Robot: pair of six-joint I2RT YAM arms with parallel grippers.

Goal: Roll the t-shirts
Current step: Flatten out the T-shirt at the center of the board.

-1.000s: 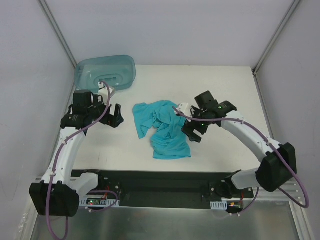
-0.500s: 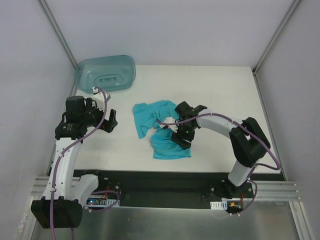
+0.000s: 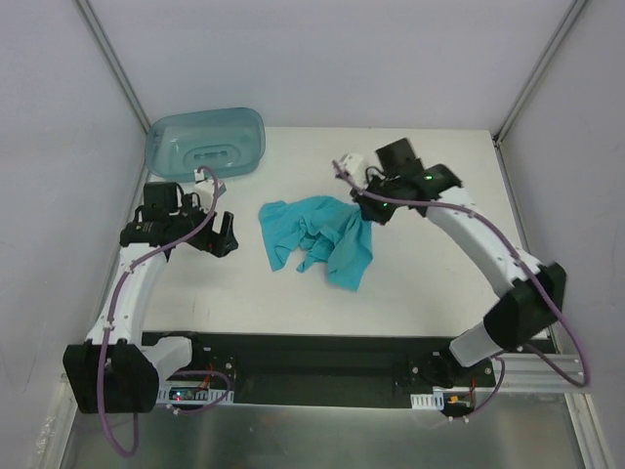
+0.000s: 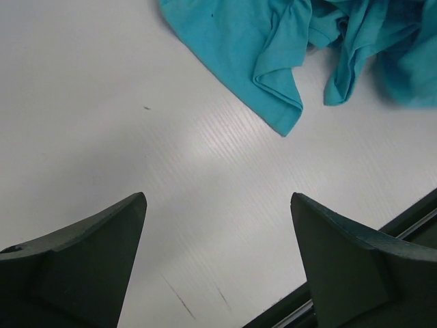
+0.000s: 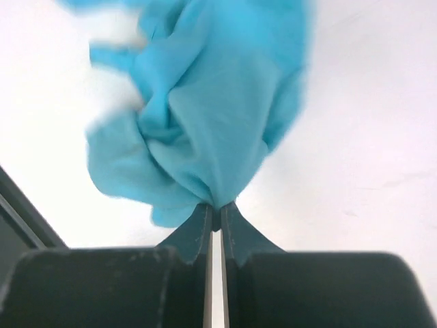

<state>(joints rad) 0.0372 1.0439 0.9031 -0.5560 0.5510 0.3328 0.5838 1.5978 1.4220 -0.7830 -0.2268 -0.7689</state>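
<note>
The turquoise t-shirt (image 3: 317, 239) lies crumpled in the middle of the white table. Its right part is bunched and pulled up toward my right gripper (image 3: 368, 212). In the right wrist view that gripper (image 5: 216, 205) is shut on a gathered fold of the t-shirt (image 5: 205, 102), which hangs from the fingertips. To the left of the shirt my left gripper (image 3: 223, 234) stands open above bare table. In the left wrist view its fingers (image 4: 217, 198) are wide apart with nothing between them, and a corner of the t-shirt (image 4: 273, 55) lies ahead of them.
A translucent blue-green plastic bin (image 3: 205, 142) sits at the back left corner. The black mounting rail (image 3: 312, 357) runs along the near edge. Grey walls and metal posts close in the table on the left, back and right.
My right gripper has shut on the shirt and drawn it up and back, lifting the near part off the table. The left gripper shifted slightly and stays open.
</note>
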